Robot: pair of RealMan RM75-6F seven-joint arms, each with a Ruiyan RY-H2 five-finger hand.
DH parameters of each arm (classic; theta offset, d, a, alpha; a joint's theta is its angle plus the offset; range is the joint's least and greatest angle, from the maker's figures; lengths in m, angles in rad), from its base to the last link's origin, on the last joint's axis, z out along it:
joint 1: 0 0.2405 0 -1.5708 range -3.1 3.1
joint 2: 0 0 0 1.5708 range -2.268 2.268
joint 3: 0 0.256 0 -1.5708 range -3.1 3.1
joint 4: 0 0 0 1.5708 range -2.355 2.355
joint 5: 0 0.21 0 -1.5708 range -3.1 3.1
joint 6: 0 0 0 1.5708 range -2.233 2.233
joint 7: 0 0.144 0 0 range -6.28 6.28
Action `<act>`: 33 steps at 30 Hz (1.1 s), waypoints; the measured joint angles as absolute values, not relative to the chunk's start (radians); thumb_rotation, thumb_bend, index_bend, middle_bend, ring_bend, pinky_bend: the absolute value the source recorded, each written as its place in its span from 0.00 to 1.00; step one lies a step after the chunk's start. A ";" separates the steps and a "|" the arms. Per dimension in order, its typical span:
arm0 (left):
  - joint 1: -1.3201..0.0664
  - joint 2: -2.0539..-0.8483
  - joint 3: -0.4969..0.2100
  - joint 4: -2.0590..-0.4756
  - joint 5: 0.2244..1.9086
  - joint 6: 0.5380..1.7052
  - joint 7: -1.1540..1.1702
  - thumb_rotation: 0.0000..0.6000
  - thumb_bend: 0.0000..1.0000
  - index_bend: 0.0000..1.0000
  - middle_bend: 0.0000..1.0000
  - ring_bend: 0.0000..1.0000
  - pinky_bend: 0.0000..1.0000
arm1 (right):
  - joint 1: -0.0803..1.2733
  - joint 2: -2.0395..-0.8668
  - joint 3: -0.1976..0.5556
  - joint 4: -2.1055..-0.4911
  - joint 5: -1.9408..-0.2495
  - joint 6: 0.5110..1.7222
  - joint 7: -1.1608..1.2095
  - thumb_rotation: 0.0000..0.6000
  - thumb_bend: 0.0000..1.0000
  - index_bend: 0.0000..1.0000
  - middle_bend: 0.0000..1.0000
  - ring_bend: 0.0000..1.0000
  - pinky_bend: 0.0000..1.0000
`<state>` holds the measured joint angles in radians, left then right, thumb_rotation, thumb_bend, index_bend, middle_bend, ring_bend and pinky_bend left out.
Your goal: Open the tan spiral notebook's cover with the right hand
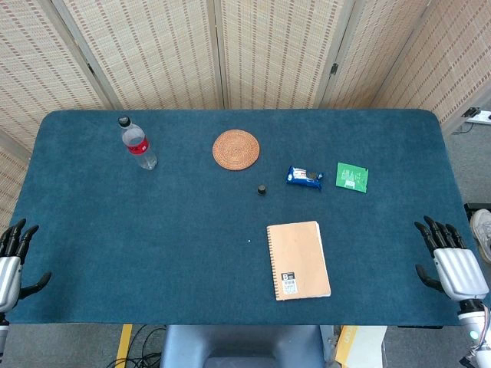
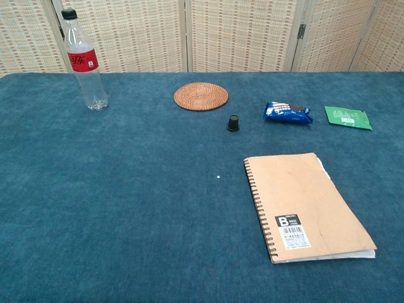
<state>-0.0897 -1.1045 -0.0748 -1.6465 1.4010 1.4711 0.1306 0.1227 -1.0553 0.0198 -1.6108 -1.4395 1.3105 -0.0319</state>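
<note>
The tan spiral notebook [image 1: 298, 260] lies flat and closed on the blue-covered bench [image 1: 153, 230], toward the near edge and right of centre, with its wire spiral along the left side and a barcode label with a "B" near its lower left corner. Nothing touches it.

The right hand [image 1: 451, 261] hangs at the bench's right edge, well apart from the notebook, with its dark fingers apart and pointing away from the robot and nothing in its grasp. The left hand [image 1: 14, 257] sits at the far left edge, likewise with fingers spread and empty. Neither hand appears in the chest view.

Further back on the bench stand a clear plastic bottle [image 1: 136, 143] with a red label and black cap at the left, a round woven coaster [image 1: 235, 149] near the middle, and a small black cap [image 1: 262, 189] between the coaster and the notebook. To the right of the cap lie a blue snack packet [image 1: 304, 178] and, just beside it, a green packet [image 1: 352, 177].
</note>
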 measured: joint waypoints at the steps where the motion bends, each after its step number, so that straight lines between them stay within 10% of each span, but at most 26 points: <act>1: -0.090 -1.105 -0.075 -1.645 1.402 1.472 0.129 1.00 0.25 0.13 0.03 0.04 0.18 | 0.123 -1.056 0.019 -1.611 -1.439 1.309 -0.034 1.00 0.41 0.00 0.00 0.00 0.00; 33: -0.082 -1.098 -0.103 -1.641 1.349 1.476 0.082 1.00 0.25 0.13 0.03 0.04 0.18 | 0.284 -1.248 0.007 -1.389 -1.513 1.101 0.110 1.00 0.41 0.00 0.00 0.00 0.00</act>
<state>-0.0824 -1.0978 -0.1034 -1.6410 1.3487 1.4758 0.0822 0.2838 -1.2483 0.0072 -1.3887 -1.5129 1.1009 0.1099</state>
